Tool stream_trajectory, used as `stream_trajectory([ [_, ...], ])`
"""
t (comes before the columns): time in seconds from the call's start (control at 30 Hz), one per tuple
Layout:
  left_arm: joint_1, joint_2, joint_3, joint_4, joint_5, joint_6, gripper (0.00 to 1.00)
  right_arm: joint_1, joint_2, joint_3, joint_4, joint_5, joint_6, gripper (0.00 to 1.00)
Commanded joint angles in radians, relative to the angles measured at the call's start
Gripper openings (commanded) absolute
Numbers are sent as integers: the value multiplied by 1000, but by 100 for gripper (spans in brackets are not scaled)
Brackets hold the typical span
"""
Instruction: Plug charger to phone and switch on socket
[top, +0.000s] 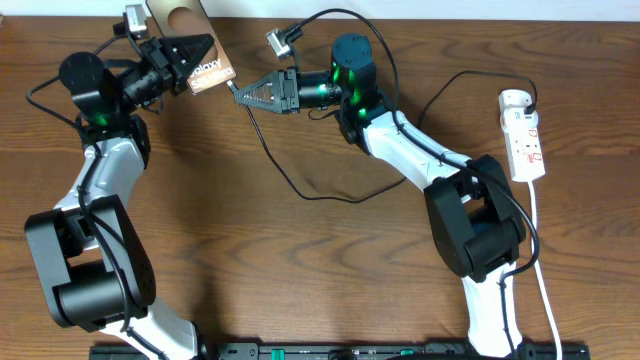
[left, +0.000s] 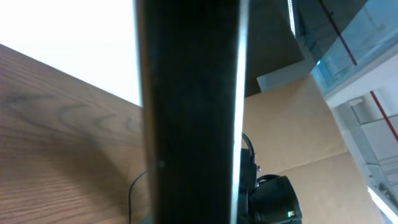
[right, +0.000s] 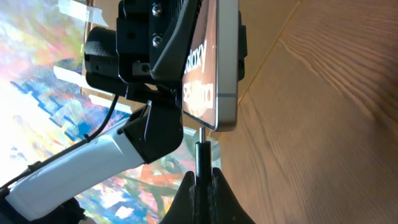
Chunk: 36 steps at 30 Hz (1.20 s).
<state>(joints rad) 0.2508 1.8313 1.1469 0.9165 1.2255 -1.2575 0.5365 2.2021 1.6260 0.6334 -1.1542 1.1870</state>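
Right pincer (right: 202, 179) is clenched on the connector tip of the charger (right: 201, 152), which reaches the end edge of the phone (right: 211, 68). Left pincer (top: 195, 62) grips the phone, raised above the table (top: 300, 280). The charger's cable trails across the wood. The socket (top: 523, 135) lies well apart, at the right.

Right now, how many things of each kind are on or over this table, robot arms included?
arms: 2, left arm and right arm
phone: 1
charger: 1
socket strip: 1
total: 5
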Motion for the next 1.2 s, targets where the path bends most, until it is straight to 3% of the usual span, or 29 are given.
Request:
stream_trajectory([
  [0.0,0,-9,3,13,24,42,7,10,-6,21,6,-8,-8,1],
  [0.37,0,-8,3,13,18,79,7,35,-6,21,6,-23,-13,1],
  [1.17,0,-8,3,13,-12,25,7,5,-4,21,6,-45,58,1],
])
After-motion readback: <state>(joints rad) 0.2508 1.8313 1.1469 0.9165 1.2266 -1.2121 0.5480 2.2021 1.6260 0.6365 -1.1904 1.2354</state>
